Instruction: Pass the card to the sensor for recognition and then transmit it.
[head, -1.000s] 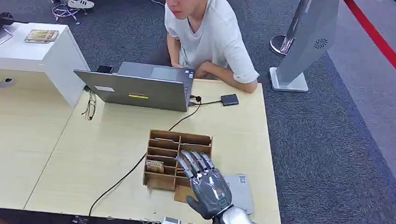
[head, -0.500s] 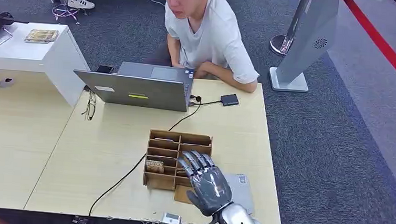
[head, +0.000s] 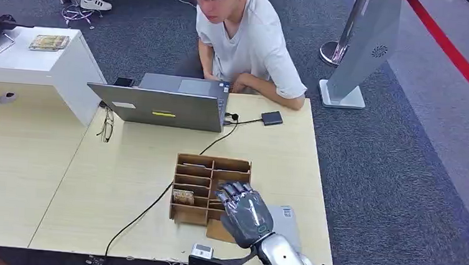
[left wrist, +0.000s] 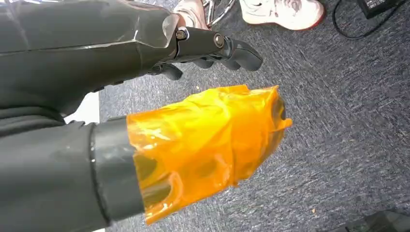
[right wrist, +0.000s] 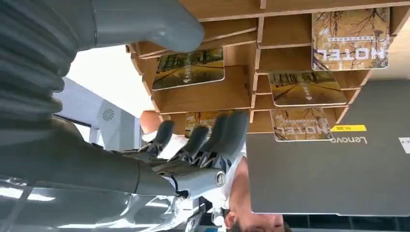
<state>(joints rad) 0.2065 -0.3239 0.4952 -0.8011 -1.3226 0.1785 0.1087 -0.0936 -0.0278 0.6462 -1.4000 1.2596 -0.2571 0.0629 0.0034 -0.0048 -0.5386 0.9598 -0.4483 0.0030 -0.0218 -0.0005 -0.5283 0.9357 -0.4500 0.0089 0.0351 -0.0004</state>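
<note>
Right hand (head: 246,213) over the card rack, fingers partly curled, holding nothing.
Wooden rack (head: 199,180) sits near the worktop (head: 122,181) front edge, cards (right wrist: 188,67) lying in its compartments; right fingertips (right wrist: 227,130) hover just before one card. Left hand (left wrist: 212,48) hangs above carpet, fingers open, nothing held. Laptop (head: 159,107) at far edge.

The head camera sits high, looking forward and down across the table (head: 122,181) to the right hand (head: 246,214), which reaches over the wooden card rack (head: 199,167). The right wrist camera rides close behind that hand (right wrist: 193,145) and faces the same rack (right wrist: 232,92) and the laptop (right wrist: 329,169) beyond it (both shared with the head view), turned upside down. The left wrist camera looks past the left hand (left wrist: 159,140), probably floorward, at carpet (left wrist: 338,121).
</note>
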